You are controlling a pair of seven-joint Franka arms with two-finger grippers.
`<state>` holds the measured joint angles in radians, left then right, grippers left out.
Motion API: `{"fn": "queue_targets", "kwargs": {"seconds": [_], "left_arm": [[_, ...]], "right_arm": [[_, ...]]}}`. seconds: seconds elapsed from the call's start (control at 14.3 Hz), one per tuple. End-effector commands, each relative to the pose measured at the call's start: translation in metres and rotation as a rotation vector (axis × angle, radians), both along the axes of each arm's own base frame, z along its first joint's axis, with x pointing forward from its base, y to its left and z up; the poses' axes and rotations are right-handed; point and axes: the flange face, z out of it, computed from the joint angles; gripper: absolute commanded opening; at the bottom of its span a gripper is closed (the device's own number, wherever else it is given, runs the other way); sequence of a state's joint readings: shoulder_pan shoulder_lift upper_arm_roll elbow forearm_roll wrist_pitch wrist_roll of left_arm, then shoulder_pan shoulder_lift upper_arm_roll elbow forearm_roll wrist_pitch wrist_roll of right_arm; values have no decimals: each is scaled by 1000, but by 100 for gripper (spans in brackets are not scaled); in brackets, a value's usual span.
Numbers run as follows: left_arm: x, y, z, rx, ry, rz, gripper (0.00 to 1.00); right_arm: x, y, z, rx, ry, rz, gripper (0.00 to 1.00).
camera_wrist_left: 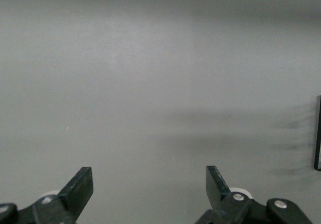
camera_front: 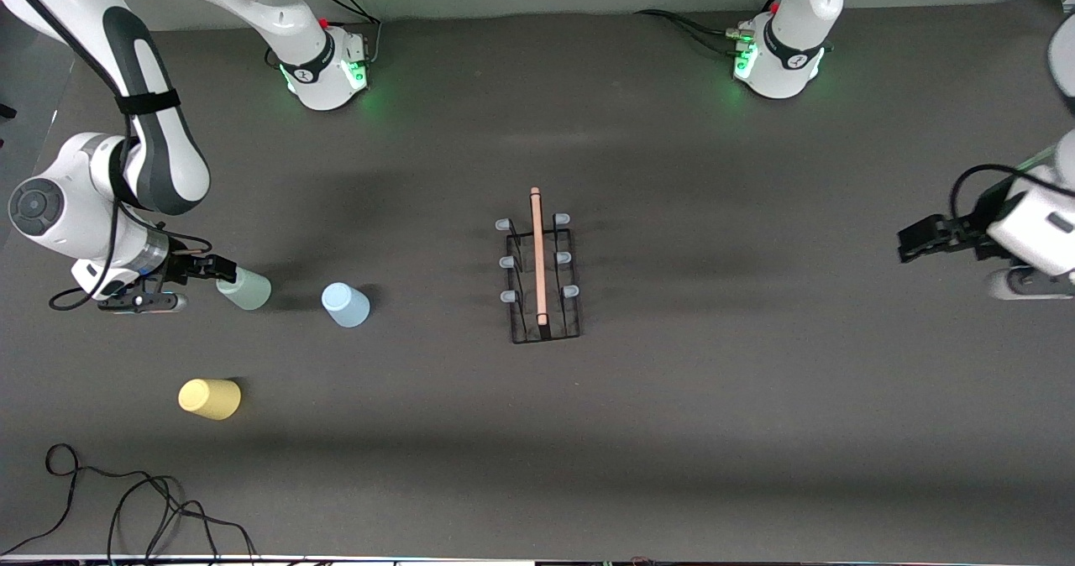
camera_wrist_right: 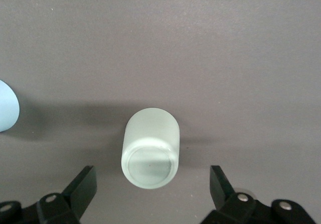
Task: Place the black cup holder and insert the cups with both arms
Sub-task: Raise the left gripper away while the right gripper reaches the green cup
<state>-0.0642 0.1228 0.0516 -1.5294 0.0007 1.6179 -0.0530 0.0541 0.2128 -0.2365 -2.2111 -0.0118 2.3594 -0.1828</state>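
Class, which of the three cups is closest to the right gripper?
The pale green cup: it sits just beneath the open right gripper, while the light blue cup and yellow cup stand apart.

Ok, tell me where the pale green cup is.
In the front view, the pale green cup stands toward the right arm's end, beside the light blue cup, with the open right gripper above it.

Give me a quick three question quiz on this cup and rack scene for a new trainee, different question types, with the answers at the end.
1. True or false: a cup already sits on the black cup holder.
2. Multiple choice: the right gripper is lined up with which cup? A) yellow cup B) pale green cup C) light blue cup
3. Fill in: the left gripper is open and holds ____.

Key:
1. False; all three cups stand on the table, toward the right arm's end.
2. B; open fingers above it, not gripping.
3. Nothing; it is moving at the left arm's end.
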Motion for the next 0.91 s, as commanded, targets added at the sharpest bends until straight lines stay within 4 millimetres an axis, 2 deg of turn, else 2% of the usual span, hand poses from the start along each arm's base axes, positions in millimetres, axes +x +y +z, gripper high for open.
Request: {"fn": "queue_targets", "kwargs": {"seconds": [0.0,0.14,0.21,0.49,0.84], "left_arm": [[-16,11,10,8,18,-2,100],[-22,17,21,7,6,7,100],[-26,26,27,7,-3,19,100],[-27,38,23,30,14,-81,100],[-22,24,19,29,21,-107,100]], "right_arm": [[7,5,-19,-10,14,10,100],[6,5,-27,-11,28,12,100],[6,4,-30,-12,29,11,100],[5,4,-48,-18,45,13,100],[3,4,-59,-19,68,14,100]]}}
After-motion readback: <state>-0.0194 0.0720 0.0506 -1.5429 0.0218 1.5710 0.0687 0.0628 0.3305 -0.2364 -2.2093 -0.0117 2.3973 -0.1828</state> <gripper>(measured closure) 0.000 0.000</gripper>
